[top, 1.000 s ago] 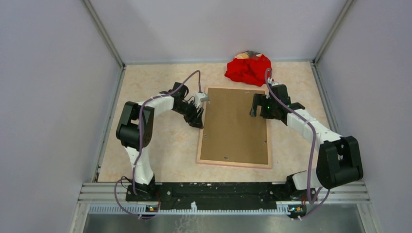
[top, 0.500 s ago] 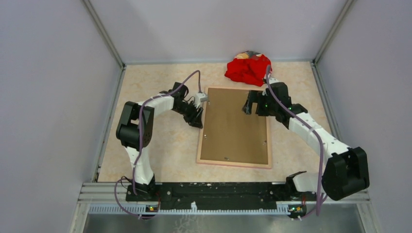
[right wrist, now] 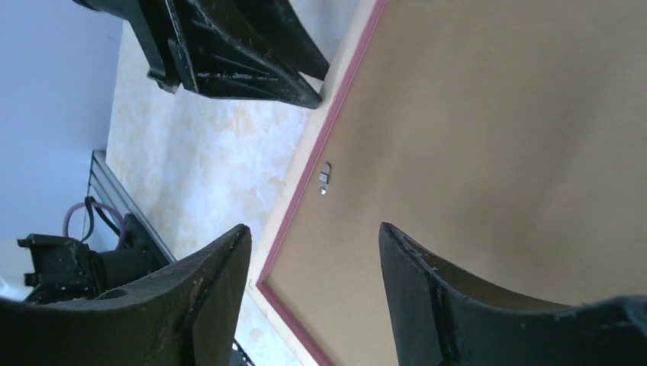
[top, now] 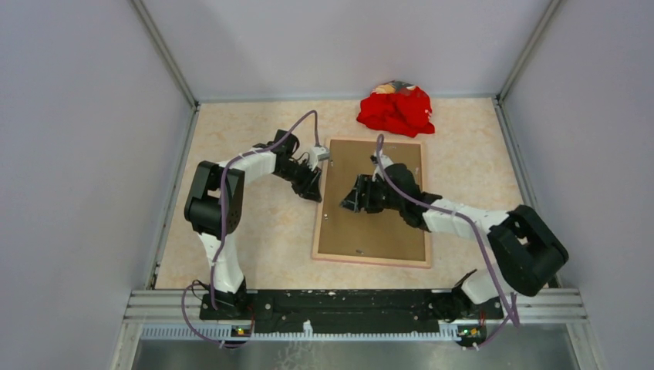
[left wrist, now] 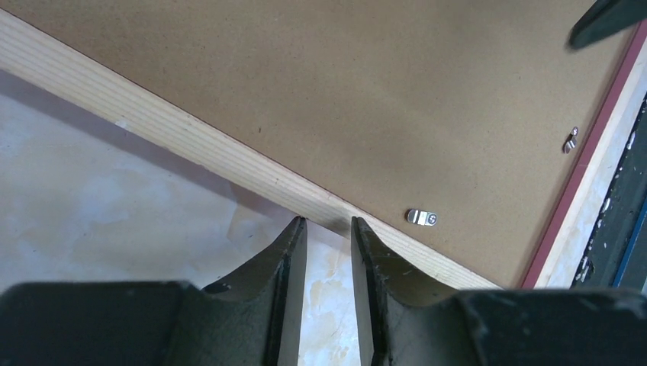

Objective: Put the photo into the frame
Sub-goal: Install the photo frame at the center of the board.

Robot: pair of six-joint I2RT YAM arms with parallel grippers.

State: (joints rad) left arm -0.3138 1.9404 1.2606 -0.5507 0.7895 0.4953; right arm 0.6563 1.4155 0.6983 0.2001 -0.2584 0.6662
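Top external view: the frame (top: 318,231) lies face down on the desk (top: 254,231) with its brown backing board (top: 385,223) up. A red cloth (top: 395,110) lies just past its far edge. The left claw (top: 315,190) is at the frame's left rail, jaws a slit apart and empty. The right claw (top: 351,202) is over the board, jaws apart, gripping nothing.

Bright, even diffuse light; soft faint shadows; wrist close-ups slightly blurred in foreground.
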